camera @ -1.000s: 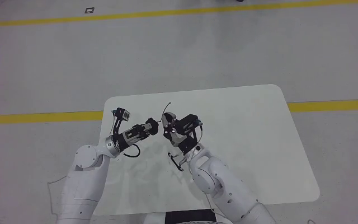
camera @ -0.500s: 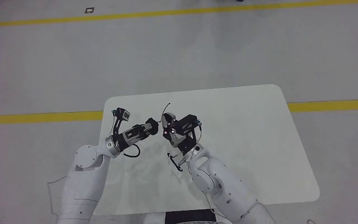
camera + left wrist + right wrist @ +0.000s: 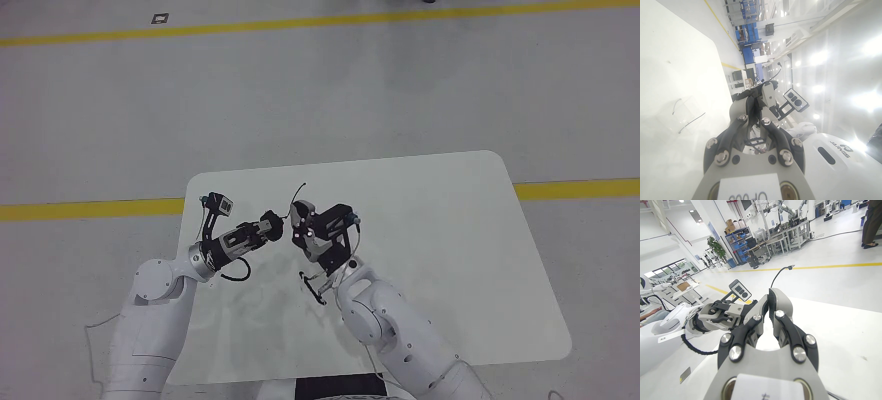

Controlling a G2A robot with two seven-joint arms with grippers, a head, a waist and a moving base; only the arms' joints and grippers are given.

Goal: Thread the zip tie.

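A thin black zip tie [image 3: 777, 275] curves up out of my right gripper [image 3: 768, 298], which is shut on its lower part; the tie's small head is at the free upper end. My left gripper [image 3: 753, 95] is shut and its tips stop just short of the right gripper's side; what lies between its pads is hidden. In the top view the two grippers almost meet tip to tip above the table's left half, left gripper [image 3: 272, 226] beside right gripper [image 3: 297, 228], with the zip tie [image 3: 299, 192] sticking out toward the far edge.
The white table [image 3: 450, 250] has a rounded far right corner. Loose black zip ties in a clear bag [image 3: 685, 116] [image 3: 316, 289] lie on the table just behind the grippers, near the robot. A yellow floor line runs beyond the table.
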